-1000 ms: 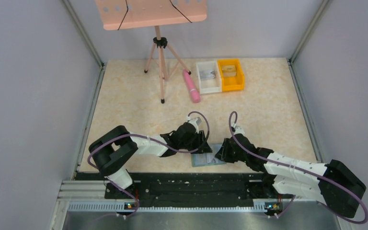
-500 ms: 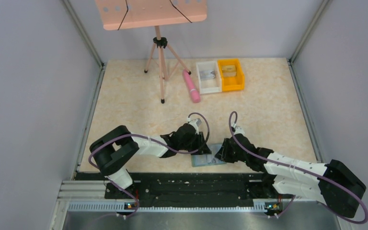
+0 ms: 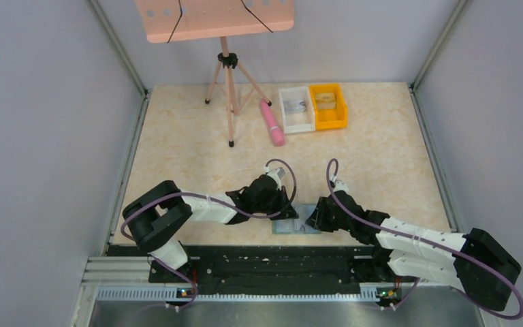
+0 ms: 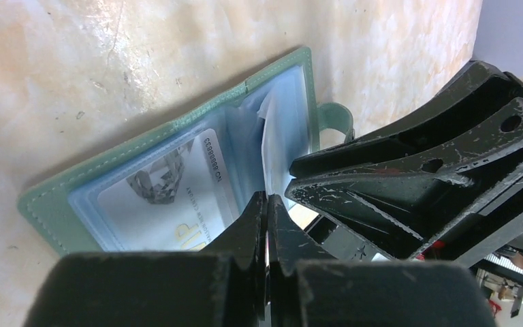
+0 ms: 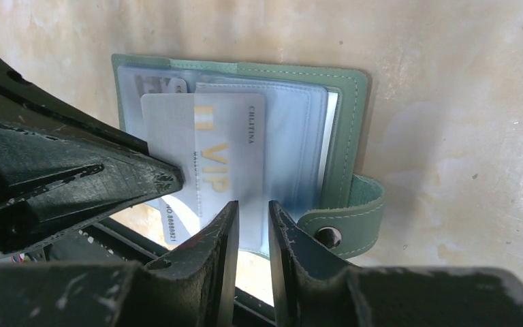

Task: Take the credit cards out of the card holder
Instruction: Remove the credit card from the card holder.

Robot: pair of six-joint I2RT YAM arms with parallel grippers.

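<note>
The sage-green card holder (image 3: pixel 297 225) lies spread open near the table's front edge, between my two grippers. In the right wrist view the holder (image 5: pixel 351 122) shows its blue pockets and side tab (image 5: pixel 354 225). A pale VIP credit card (image 5: pixel 218 160) sticks partly out of a pocket toward the left. My left gripper (image 4: pixel 267 199) is shut on that card's thin edge (image 4: pixel 273 153). A second credit card (image 4: pixel 170 204) sits in the other pocket. My right gripper (image 5: pixel 253 204) hovers at the holder's near edge, jaws a narrow gap apart, with the blue pocket showing between them.
A white bin (image 3: pixel 295 107) and an orange bin (image 3: pixel 328 105) stand at the back. A pink cylinder (image 3: pixel 272 122) lies beside a pink tripod stand (image 3: pixel 228 88). The black front rail (image 3: pixel 265 262) runs just below the holder.
My left arm has drawn back slightly to the left. The holder and my right arm stay where they were.
</note>
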